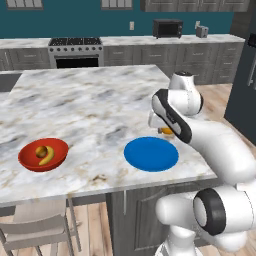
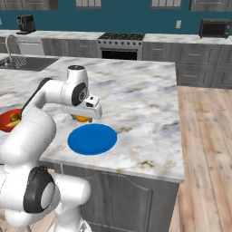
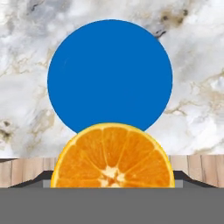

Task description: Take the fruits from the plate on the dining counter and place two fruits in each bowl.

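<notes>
My gripper point(image 1: 166, 132) hangs a little above the dining counter point(image 1: 90, 100), just behind the plate, shut on a cut orange half point(image 3: 113, 157). The same fruit peeks out under the hand in the right base view point(image 2: 82, 118). The flat blue plate point(image 1: 151, 154) point(image 2: 92, 139) point(image 3: 109, 74) lies bare near the counter's front edge. Far to its left stands the red bowl point(image 1: 26, 159) point(image 2: 5, 124), holding a yellow banana point(image 1: 47, 157) and a small brownish-orange fruit point(image 1: 42, 151).
The marble top ends close in front of the plate, with wood floor point(image 2: 204, 136) to the right. A chair point(image 1: 35, 225) stands below the front edge near the red bowl. A stove point(image 1: 75, 50) and microwave point(image 1: 167, 28) line the back wall.
</notes>
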